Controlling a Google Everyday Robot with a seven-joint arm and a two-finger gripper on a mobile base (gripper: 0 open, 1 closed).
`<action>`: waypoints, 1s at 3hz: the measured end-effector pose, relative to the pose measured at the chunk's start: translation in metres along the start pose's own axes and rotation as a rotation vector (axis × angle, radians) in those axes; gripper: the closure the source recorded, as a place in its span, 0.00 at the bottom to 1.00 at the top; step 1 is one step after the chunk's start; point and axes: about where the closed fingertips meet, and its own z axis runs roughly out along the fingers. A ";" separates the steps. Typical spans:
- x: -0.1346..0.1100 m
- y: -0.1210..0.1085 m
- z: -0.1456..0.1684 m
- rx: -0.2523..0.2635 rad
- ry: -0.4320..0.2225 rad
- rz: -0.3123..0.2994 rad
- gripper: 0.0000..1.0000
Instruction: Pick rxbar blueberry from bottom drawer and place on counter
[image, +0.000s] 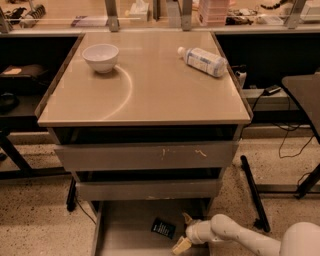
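The rxbar blueberry (163, 228), a small dark bar with white lettering, lies flat on the grey floor of the pulled-out bottom drawer (125, 227). My gripper (183, 233) reaches in from the lower right on a white arm and sits low in the drawer, just right of the bar. Its two tan fingers (180, 245) are spread apart, with nothing between them. The beige counter (150, 90) tops the cabinet above.
A white bowl (101, 56) stands at the counter's back left and a clear plastic bottle (202, 61) lies at its back right. Two taller grey drawers (145, 156) overhang the bottom drawer. Dark table legs and cables stand on the floor to the right.
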 end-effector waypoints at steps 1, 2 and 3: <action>0.008 -0.008 0.029 -0.003 -0.017 0.029 0.00; 0.003 -0.007 0.051 -0.028 -0.036 0.024 0.00; -0.008 0.001 0.077 -0.044 -0.047 -0.047 0.00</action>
